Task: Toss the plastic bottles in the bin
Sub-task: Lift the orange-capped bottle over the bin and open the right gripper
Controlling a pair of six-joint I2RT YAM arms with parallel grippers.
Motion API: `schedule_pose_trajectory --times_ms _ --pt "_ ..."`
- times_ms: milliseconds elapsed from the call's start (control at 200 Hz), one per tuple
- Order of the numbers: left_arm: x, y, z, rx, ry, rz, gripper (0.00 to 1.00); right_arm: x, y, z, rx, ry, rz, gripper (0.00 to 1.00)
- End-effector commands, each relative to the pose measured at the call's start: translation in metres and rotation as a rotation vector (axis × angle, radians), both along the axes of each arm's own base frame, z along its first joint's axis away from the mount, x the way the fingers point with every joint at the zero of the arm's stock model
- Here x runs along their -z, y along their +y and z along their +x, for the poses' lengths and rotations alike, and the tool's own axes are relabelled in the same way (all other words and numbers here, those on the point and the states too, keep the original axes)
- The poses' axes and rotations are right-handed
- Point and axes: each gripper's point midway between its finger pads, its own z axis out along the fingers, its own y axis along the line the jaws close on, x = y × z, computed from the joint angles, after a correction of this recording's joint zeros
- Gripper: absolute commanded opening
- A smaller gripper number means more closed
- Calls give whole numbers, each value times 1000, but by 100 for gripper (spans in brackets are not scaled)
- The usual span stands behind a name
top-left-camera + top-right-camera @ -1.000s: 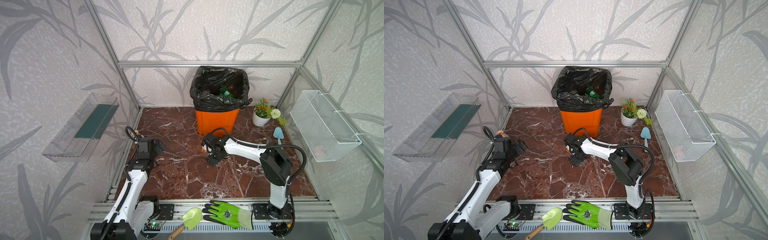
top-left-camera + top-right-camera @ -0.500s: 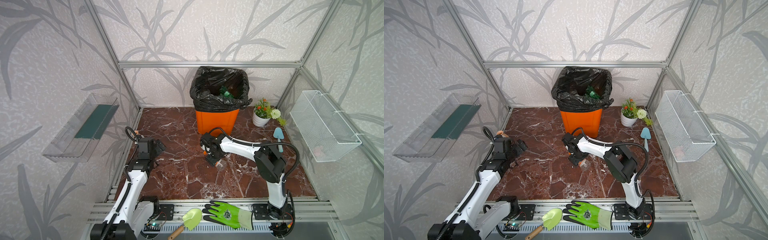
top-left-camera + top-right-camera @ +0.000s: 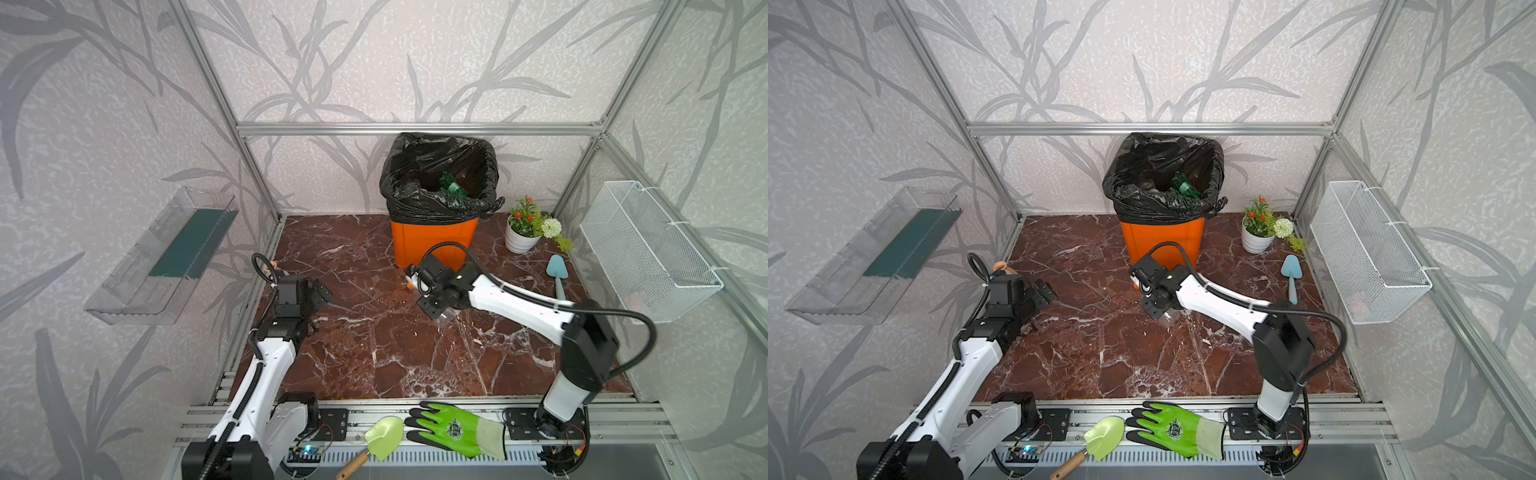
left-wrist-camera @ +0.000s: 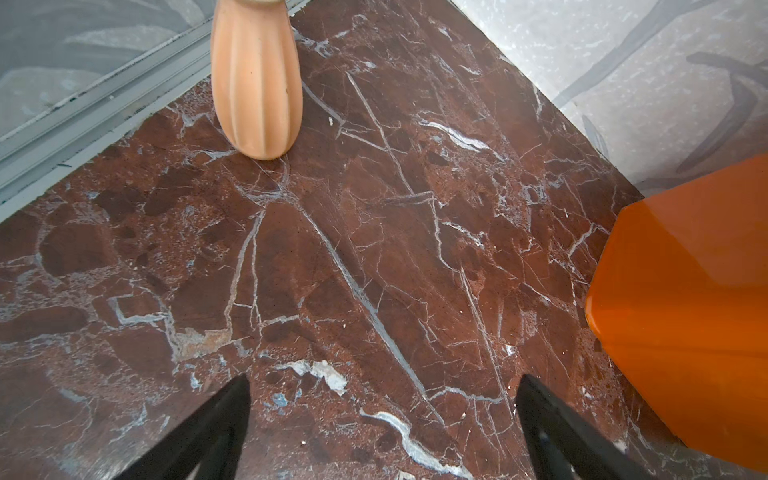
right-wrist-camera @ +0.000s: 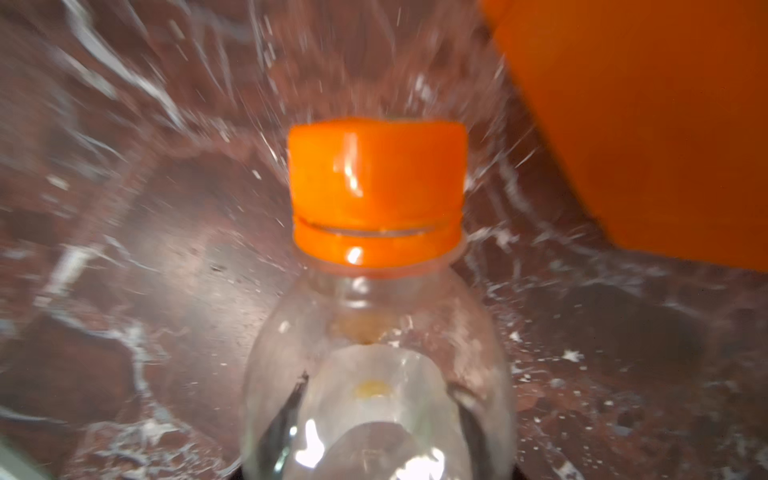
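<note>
The right gripper (image 3: 430,297) reaches low over the red marble floor (image 3: 374,345) just in front of the orange bin (image 3: 432,245) and is clamped on a clear plastic bottle (image 5: 374,374). In the right wrist view the bottle fills the lower middle with its orange cap (image 5: 376,191) pointing away from the camera. It looks sharp while the floor behind it is streaked with blur. In both top views the cap (image 3: 409,284) pokes out beside the gripper on the side towards the bin, and the clear base (image 3: 1167,318) shows under the wrist. A green bottle (image 3: 451,187) lies inside the black bag (image 3: 415,203) that lines the bin. The left gripper (image 4: 384,386) hangs over bare floor with its two black fingers (image 4: 208,432) spread wide apart and nothing between them. A ribbed terracotta vase (image 4: 255,79) stands near the metal rail ahead of it.
</note>
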Motion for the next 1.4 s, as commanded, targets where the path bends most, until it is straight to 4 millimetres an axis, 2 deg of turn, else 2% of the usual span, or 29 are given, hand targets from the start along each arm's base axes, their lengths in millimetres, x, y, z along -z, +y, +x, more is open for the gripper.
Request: schedule_pose_trajectory --times_ms 0,40,65,140,290,370,470,575,650,740,765,770,775,790,840,845,870,890,905,910,945,970,1010,1025,1030,1055,1145,1260,1395 --pt "-33 -14 12 91 -97 -20 99 -125 3 5 -17 -366 345 40" --pt "-39 -17 14 112 -127 -17 99 -163 -7 -2 -24 -503 454 41" --pt "-43 -19 15 123 -140 -11 99 -178 -14 -6 -17 -568 513 41" --pt "-49 -17 14 120 -164 8 99 -239 -45 -28 -1 -789 687 41" --pt "-53 -16 13 110 -178 10 99 -329 -112 -76 47 -1155 898 41" --pt "-52 -17 13 111 -177 1 99 -364 -140 -105 41 -1325 973 41" --pt "-52 -18 13 106 -176 -9 99 -397 -163 -132 32 -1491 1030 41" --pt "-52 -19 11 107 -182 -15 99 -416 -173 -139 63 -1598 1044 42" --pt "-53 -21 11 114 -192 -18 99 -422 -168 -124 107 -1601 994 43" --pt "-56 -28 14 156 -207 -24 99 -424 -139 -73 120 -1508 909 44" --pt "-56 -30 14 162 -204 -24 99 -417 -126 -49 98 -1430 890 45" --pt "-57 -30 14 163 -205 -23 99 -416 -131 -43 115 -1423 869 45" --pt "-57 -30 14 164 -205 -23 99 -414 -122 -39 90 -1400 887 45" --pt "-57 -31 15 170 -204 -22 99 -412 -116 -27 78 -1343 907 46" --pt "-58 -33 16 179 -199 -16 99 -399 -105 29 98 -1149 946 47" --pt "-58 -33 16 179 -199 -16 99 -405 -107 32 109 -1147 956 47" --pt "-58 -34 17 182 -200 -12 99 -402 -102 53 103 -1074 962 49" --pt "-59 -35 17 183 -200 -13 99 -385 -91 79 110 -984 933 49" --pt "-58 -35 18 185 -200 -13 99 -382 -89 92 122 -951 919 50" --pt "-59 -36 18 186 -200 -14 99 -386 -90 92 124 -950 921 51" --pt "-59 -37 19 191 -200 -16 99 -368 -79 118 134 -856 855 57" --pt "-60 -38 20 196 -199 -16 99 -366 -71 128 116 -819 828 62" --pt "-60 -40 20 203 -195 -16 99 -352 -65 143 128 -748 778 76" --pt "-60 -40 20 205 -193 -16 99 -350 -63 147 128 -733 765 80" --pt "-60 -40 20 206 -192 -15 99 -342 -62 149 132 -711 752 81" --pt "-59 -40 20 205 -187 -13 99 -343 -62 153 137 -701 734 85" --pt "-56 -40 19 203 -174 -9 99 -361 -76 152 182 -745 719 91" --pt "-53 -38 17 197 -169 -5 99 -393 -100 127 212 -902 770 98" --pt "-52 -40 16 201 -170 -9 99 -402 -122 106 236 -938 770 98"
